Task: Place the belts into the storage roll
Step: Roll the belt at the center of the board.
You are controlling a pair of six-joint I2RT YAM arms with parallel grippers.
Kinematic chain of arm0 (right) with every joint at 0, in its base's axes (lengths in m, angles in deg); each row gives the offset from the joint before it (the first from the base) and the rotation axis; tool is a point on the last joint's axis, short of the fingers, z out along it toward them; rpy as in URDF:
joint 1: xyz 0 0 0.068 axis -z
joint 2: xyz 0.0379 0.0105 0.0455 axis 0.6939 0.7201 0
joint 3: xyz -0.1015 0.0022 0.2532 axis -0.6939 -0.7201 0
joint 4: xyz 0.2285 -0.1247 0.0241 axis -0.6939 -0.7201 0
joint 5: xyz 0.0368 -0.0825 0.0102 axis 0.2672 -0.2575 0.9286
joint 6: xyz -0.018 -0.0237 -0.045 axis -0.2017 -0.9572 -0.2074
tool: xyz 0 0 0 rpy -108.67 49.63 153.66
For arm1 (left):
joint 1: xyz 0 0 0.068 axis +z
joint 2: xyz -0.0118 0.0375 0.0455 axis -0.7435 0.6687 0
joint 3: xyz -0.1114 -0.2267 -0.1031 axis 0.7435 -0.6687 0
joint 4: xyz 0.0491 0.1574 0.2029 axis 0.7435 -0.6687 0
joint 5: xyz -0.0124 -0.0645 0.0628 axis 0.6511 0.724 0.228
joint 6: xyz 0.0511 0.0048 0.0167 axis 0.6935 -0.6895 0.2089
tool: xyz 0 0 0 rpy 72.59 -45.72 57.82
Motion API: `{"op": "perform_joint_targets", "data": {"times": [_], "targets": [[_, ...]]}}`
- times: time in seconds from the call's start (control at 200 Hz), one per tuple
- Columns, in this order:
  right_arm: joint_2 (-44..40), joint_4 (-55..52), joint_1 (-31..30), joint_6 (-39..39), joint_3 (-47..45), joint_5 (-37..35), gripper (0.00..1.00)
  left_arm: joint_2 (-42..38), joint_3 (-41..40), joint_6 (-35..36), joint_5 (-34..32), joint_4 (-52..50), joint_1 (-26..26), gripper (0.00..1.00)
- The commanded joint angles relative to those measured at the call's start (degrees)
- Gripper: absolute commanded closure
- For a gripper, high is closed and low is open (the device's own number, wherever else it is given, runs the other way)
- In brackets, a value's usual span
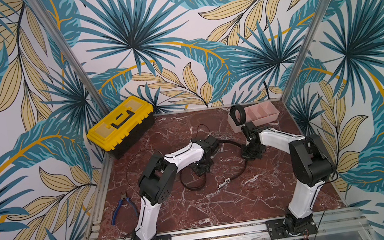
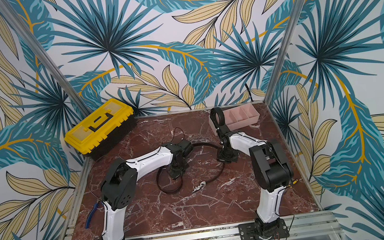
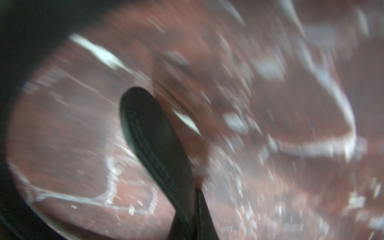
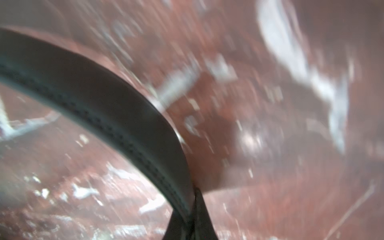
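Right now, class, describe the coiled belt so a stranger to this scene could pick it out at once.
On the red marble table, find the pale pink tray at the far right corner. The coiled belt stands on edge in its left end compartment. Unlike the loose belt curving across mid-table, it is a tight, tyre-like black ring.

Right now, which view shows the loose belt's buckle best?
A top view: the buckle lies unobstructed on the marble tabletop, and both top views show it alike. The wrist views show only the blurred black strap, no buckle.
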Motion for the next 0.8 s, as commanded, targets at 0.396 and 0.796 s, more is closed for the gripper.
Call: {"op": "perform_joint_targets", "data": {"times": [0.396,0.796], "targets": [[-19.6,8.7,-14.5,29.7,-24.8,11.2,1.00,7.9,8.1,-30.8,4.3,-0.9,1.5,1.00],[-12.2,13.8,-30.6,32.6,-20.0,18.0,1.00,12.2,15.2,-35.3,2.7,-0.8,3.1,1.00]]}}
